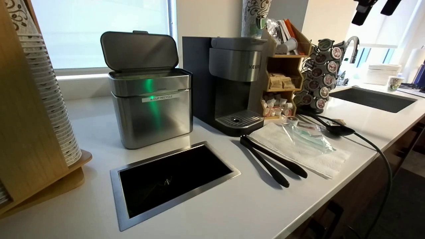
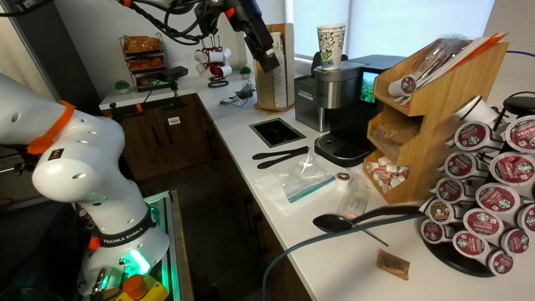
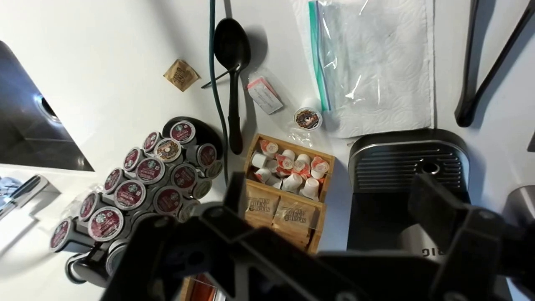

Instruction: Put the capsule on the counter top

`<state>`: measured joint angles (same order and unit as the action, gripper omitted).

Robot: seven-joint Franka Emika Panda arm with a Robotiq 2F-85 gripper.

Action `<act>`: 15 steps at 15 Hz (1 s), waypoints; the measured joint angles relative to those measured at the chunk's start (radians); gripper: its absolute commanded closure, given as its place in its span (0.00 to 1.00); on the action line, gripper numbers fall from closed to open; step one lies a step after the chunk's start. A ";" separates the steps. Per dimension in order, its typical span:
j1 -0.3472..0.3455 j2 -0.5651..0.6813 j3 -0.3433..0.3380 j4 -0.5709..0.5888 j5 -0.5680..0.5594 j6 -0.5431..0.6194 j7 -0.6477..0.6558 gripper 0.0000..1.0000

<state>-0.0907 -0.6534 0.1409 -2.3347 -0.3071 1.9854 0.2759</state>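
Back from the front edge of the worktop [image 2: 342, 271], in an exterior view, can see a loose capsule [image 2: 343, 181] standing just beside a clear bag [image 2: 307, 177], well below the tool [image 2: 269, 62]. Cannot judge its grip there. By the wrist view, can see fingers [image 3: 432, 205] spread wide, with capsule well beyond their tips. In an exterior view, can see a steel frame [image 1: 181, 198] nearly black inside, the tool cut off at the top, capsule barely discernible; only there can read "K-CUP RECYCLE" on the bin [image 1: 151, 111].

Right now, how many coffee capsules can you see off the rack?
2: one capsule beside the zip bag, another capsule in the top tier of the shelf. Others may be hidden.
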 measured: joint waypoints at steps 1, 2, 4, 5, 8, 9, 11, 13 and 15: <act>-0.002 0.002 -0.008 0.004 0.000 0.000 -0.001 0.00; -0.005 0.006 -0.029 0.007 0.000 0.005 -0.019 0.00; -0.006 0.019 -0.117 0.008 0.013 0.064 -0.125 0.00; -0.002 0.028 -0.178 0.008 0.036 0.113 -0.197 0.00; 0.016 0.067 -0.365 0.023 0.164 0.235 -0.431 0.00; 0.028 0.086 -0.418 0.038 0.223 0.246 -0.505 0.00; 0.038 0.125 -0.480 0.072 0.298 0.238 -0.576 0.00; 0.028 0.129 -0.468 0.074 0.298 0.238 -0.575 0.00; 0.026 0.126 -0.448 0.074 0.298 0.238 -0.571 0.00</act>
<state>-0.0650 -0.5273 -0.3075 -2.2612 -0.0095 2.2233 -0.2948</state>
